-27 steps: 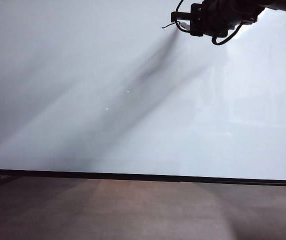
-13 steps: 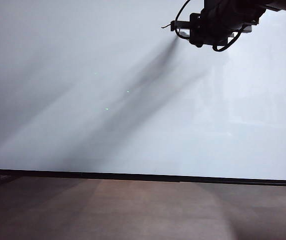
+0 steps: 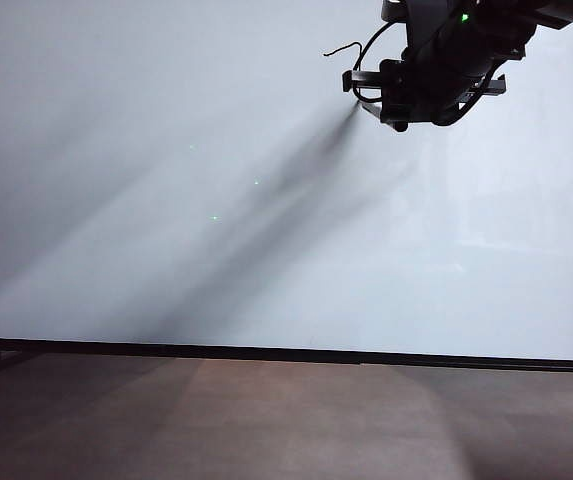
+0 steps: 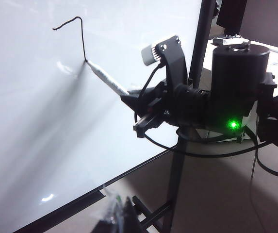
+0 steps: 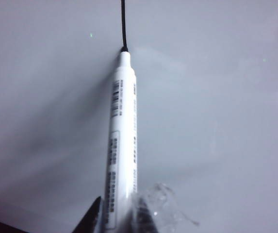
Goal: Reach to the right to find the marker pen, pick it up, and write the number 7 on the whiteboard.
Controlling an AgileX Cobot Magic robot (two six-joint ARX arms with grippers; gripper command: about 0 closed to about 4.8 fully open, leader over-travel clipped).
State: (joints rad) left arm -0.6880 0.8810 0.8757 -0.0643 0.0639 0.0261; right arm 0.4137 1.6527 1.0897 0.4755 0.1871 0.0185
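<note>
The right gripper (image 3: 366, 95) works near the top right corner of the whiteboard (image 3: 216, 250), its fingers (image 5: 92, 218) pinching the marker pen (image 5: 122, 136) at the rear of the barrel. The dark tip presses against the glossy white surface at the foot of a thin black stroke. That stroke, the number 7 (image 4: 75, 34) in progress, shows a short wavy top bar joined to a vertical stem.

The pen looks light, rigid and smooth-sided, so it would likely pivot or slip in a loose grip. A hold low on the barrel, well back from the tip, appears to suit it, with only gentle pressure needed against the hard, slick board. Pushing harder would probably skid the tip or twist the pen between the fingers.

The black frame runs close along the right edge, leaving little room that way. Wide open board lies below and toward the left edge, down to the bottom rail above the brown-grey floor (image 3: 266, 420).

The left gripper's fingers are pressed together.
</note>
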